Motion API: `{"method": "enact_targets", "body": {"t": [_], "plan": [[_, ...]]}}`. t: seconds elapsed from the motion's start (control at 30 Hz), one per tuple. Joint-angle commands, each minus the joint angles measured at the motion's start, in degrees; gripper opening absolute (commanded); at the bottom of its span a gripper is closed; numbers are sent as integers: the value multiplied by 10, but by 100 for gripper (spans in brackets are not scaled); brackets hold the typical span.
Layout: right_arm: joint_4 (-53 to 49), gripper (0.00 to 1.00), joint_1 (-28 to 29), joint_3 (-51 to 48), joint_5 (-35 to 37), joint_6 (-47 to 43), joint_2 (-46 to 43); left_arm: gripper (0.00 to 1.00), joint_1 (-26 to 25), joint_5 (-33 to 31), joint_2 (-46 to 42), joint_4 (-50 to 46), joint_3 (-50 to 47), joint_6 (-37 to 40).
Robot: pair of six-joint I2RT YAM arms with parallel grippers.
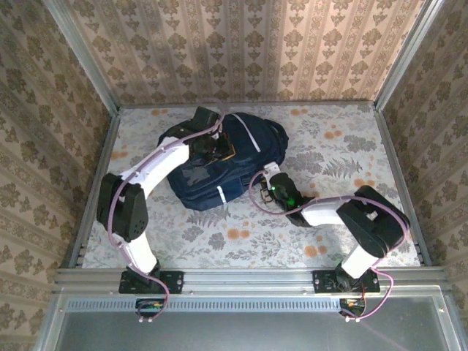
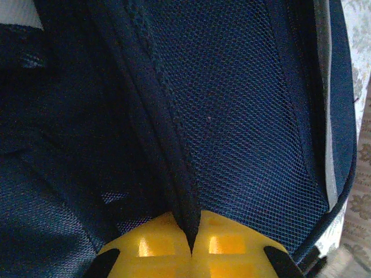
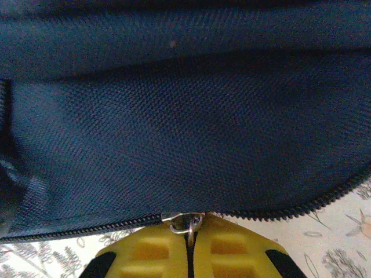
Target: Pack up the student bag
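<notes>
The student bag (image 1: pixel 245 157), a large dark navy fabric backpack with white stripe trims, is seen lying on the floral-patterned tabletop (image 1: pixel 344 146), toward the far edge and left of centre. On top of the bag, the yellow-fingered left pincer (image 2: pixel 190 234) is pressed together on a raised fold of navy fabric beside a dark mesh panel (image 2: pixel 243 127). At the bag's right side, the right pincer (image 3: pixel 189 234) is clamped on the small silver metal zip pull (image 3: pixel 184 219), right at the line of dark zip teeth (image 3: pixel 301 207).
</notes>
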Motion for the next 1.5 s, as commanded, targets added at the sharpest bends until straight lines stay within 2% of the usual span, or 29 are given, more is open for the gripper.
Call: {"method": "enact_targets", "body": {"t": [0.0, 0.03, 0.07, 0.13, 0.17, 0.2, 0.3, 0.43, 0.53, 0.63, 0.73, 0.9, 0.97, 1.03, 1.13, 1.37, 1.47], "plan": [[-56, 0, 6, -12, -8, 47, -43, 0, -10, 23, 27, -12, 51, 81], [-65, 0, 15, -15, -22, 49, -49, 0, -14, 20, 39, -29, 73, 100], [-67, 0, 23, -21, -38, 52, -52, 5, -18, 10, 53, -52, 95, 119], [-63, 0, 39, -28, -85, 57, -52, 27, -23, -21, 82, -105, 140, 150], [-66, 0, 49, -28, -109, 62, -52, 35, -22, -31, 93, -131, 160, 156], [-70, 0, 61, -26, -121, 64, -53, 39, -19, -32, 96, -143, 167, 157], [-82, 0, 100, -15, -146, 74, -53, 48, -3, -27, 56, -111, 122, 131], [-99, 0, 132, 23, -146, 106, -38, 57, 45, -6, -48, -40, -3, 54], [-77, 0, 136, 43, -149, 149, -17, 58, 91, 8, -137, 15, -113, -11], [-52, 0, 137, 71, -165, 183, 16, 59, 107, 11, -220, 53, -200, -46], [-47, 0, 137, 108, -174, 214, 45, 58, 108, -23, -308, 45, -263, -58], [-47, 0, 137, 157, -187, 261, 73, 58, 108, -29, -446, 124, -430, -138], [-47, 0, 137, 169, -195, 269, 78, 62, 110, -30, -473, 162, -485, -164], [-39, 0, 137, 172, -197, 276, 79, 71, 111, -33, -484, 219, -535, -186], [-37, 0, 137, 167, -197, 279, 74, 78, 111, -44, -465, 273, -566, -197], [-12, 0, 137, 145, -203, 305, 65, 80, 111, -63, -383, 383, -584, -215], [-9, 0, 137, 143, -204, 308, 63, 76, 110, -73, -352, 432, -595, -226]]}}
